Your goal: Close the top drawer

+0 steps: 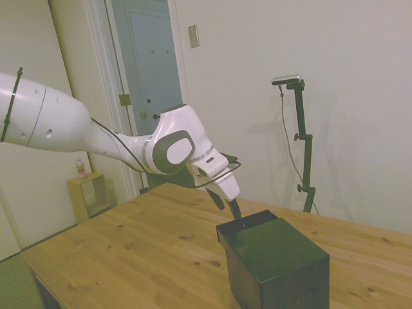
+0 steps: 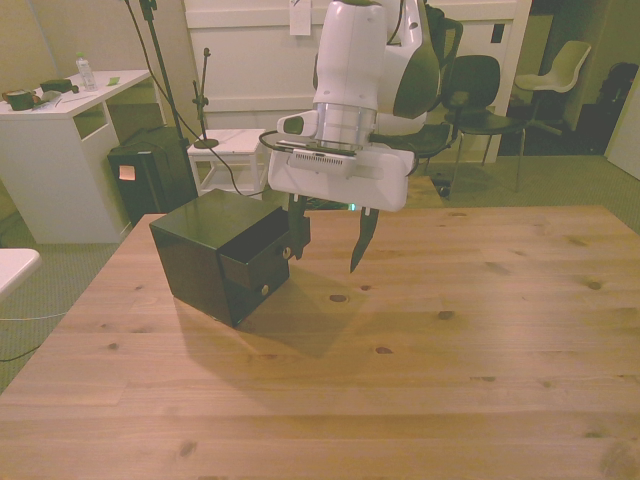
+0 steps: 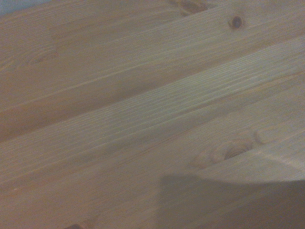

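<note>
- Table [image 2: 420, 400]: bare wooden planks fill the near part of the front view. The near edge is cut off by the frame.
- Wrist view: only blurred table planks [image 3: 143, 109] with knots and a dark shadow patch in one corner. No cabinet or drawer can be made out there.
- Cabinet [image 2: 195, 262]: small dark box at about 9 o'clock from the table's middle in the front view, standing on the wood.
- Top drawer [image 2: 265, 250]: pulled partway out of the cabinet, front panel with a small knob facing the front view's right. In the side view the drawer [image 1: 248, 222] shows only as a thin dark lip past the cabinet top; its front is hidden.
- Lower drawer [image 2: 262, 287]: flush with the cabinet, knob just visible.
- Gripper [image 2: 328, 240]: fingers spread wide and pointing down, holding nothing. One finger [image 2: 297, 235] sits right at the drawer's front, and contact is hard to tell. The other finger hangs clear over bare wood.
- Side view: gripper [image 1: 232, 207] tips at the drawer's far edge, fingers apart with a gap between them.
- Arm [image 1: 96, 135]: white, its base cut off by the frame.
</note>
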